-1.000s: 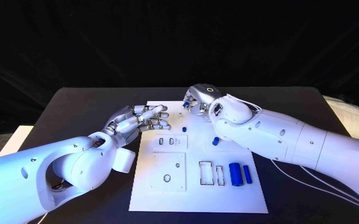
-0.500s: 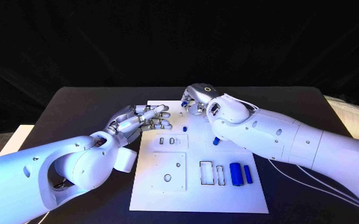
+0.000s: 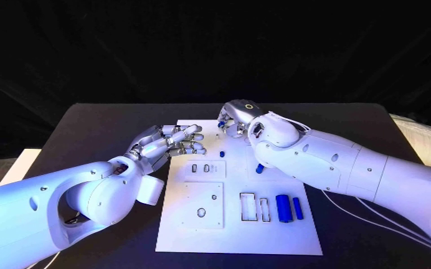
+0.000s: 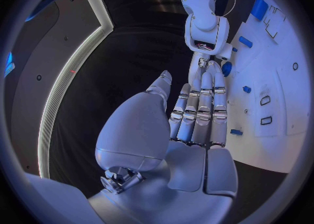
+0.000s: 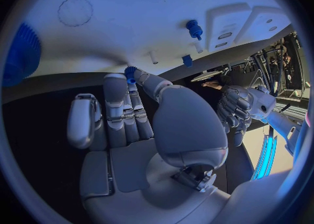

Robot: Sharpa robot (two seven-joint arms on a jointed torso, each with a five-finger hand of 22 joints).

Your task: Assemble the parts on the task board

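The work looks only begun. On the board (image 3: 239, 231) two blue bars (image 3: 288, 208) lie loose at about 4 o'clock beside unfilled slots (image 3: 252, 207), and a small peg (image 3: 258, 169) lies near the middle. The right robot hand (image 3: 236, 118), at the board's 12 o'clock edge, pinches a small blue part (image 5: 130, 71). The left robot hand (image 3: 170, 142) hovers released at 10 o'clock. I judge the far edge crowded; the near half and the bench (image 3: 89, 132) around give free room.
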